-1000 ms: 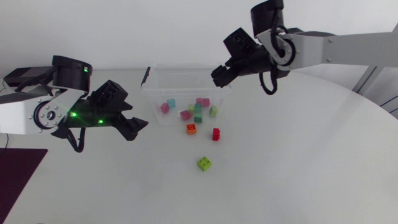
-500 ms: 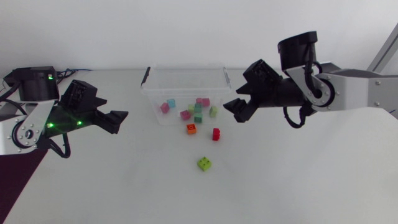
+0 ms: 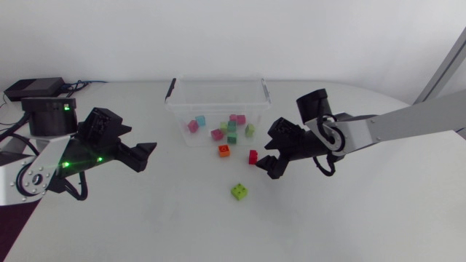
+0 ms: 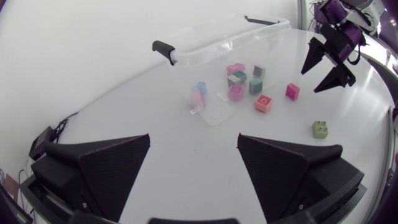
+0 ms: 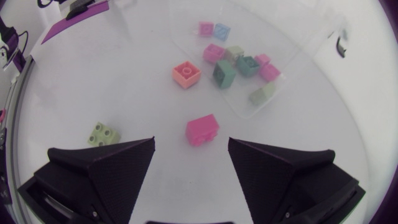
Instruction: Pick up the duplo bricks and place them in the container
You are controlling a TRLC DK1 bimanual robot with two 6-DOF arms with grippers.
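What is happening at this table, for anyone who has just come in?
Two robot arms are putting duplo bricks into a clear container. Several bricks lie inside it; a red brick, an orange brick and a green brick sit on the table in front. The right gripper is open beside the red brick, not gripping it. The left gripper, open and empty, is off to the side.
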